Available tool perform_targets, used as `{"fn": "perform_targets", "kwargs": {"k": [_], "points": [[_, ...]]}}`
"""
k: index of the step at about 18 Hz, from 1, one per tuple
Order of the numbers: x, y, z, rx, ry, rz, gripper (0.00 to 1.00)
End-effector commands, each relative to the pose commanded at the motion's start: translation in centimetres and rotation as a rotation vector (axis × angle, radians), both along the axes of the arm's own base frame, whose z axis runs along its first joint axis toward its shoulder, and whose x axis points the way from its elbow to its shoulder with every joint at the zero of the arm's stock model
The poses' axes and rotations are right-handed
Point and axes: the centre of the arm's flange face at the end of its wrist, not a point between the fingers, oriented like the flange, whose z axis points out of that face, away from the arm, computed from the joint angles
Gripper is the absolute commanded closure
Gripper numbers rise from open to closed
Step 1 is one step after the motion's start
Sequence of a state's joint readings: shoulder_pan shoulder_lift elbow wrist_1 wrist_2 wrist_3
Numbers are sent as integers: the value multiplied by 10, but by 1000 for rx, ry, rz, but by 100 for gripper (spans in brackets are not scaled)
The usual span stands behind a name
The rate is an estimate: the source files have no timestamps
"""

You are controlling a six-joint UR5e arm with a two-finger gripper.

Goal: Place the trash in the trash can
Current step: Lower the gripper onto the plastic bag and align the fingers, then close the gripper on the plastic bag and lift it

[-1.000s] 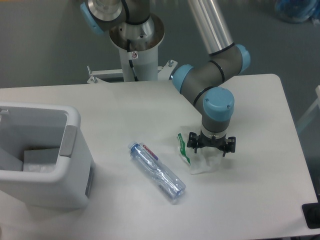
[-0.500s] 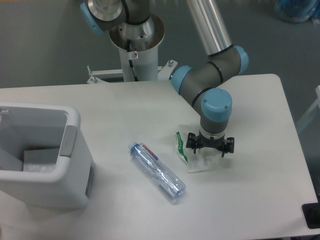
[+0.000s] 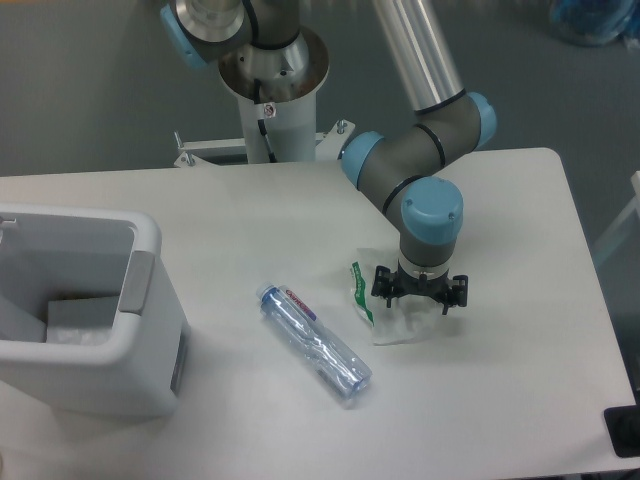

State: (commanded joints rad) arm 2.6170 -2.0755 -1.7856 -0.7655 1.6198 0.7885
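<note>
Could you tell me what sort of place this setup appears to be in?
Probably a robotics lab: an arm's pedestal stands behind a plain white table on bare grey flooring, with staged trash, a bottle and wrapper.

End effector over wrapper; bottle beside bin.

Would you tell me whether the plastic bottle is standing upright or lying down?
Lying down. The bottle rests on its side on the table, cap end up-left, apart from the wrapper.

We see a white table, grey floor behind, blue bag top right.
</note>
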Motion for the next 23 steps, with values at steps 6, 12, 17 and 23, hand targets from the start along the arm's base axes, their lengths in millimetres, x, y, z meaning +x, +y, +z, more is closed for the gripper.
{"fn": "perform_targets", "kwargs": {"k": [6,12,17,23], "points": [[4,4,0,-5,3,-9,33],[6,4,0,-6,2,-12,51],[7,3,-1,-6,2,-12,62],[4,4,7,5,14,-18,80]]}}
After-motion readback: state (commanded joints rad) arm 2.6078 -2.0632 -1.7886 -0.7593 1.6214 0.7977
